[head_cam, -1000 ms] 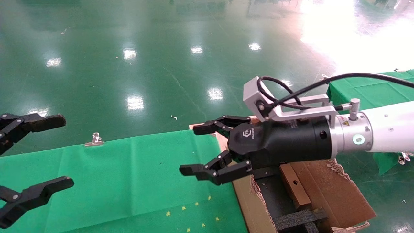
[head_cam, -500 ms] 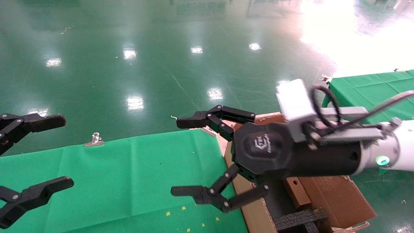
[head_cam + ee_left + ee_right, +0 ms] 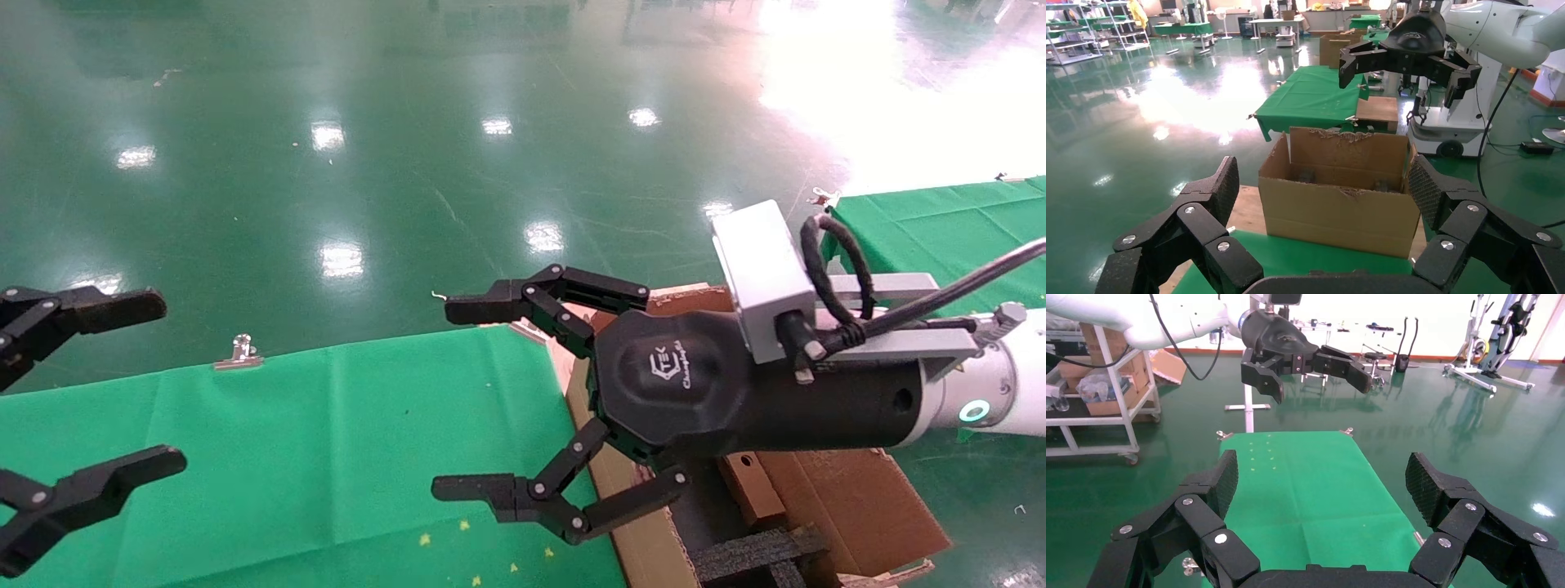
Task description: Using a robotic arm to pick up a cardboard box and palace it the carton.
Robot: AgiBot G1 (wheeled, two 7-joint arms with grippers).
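while the small brown holed cardboard box lies inside the large brown corrugated carton, the right gripper, fingers spread and empty, could be snagged on its torn flaps.

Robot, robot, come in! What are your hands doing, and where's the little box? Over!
Right gripper open, empty, above the carton. Left gripper open, parked over the green table. Small cardboard box sits inside the carton. Nothing blocking.
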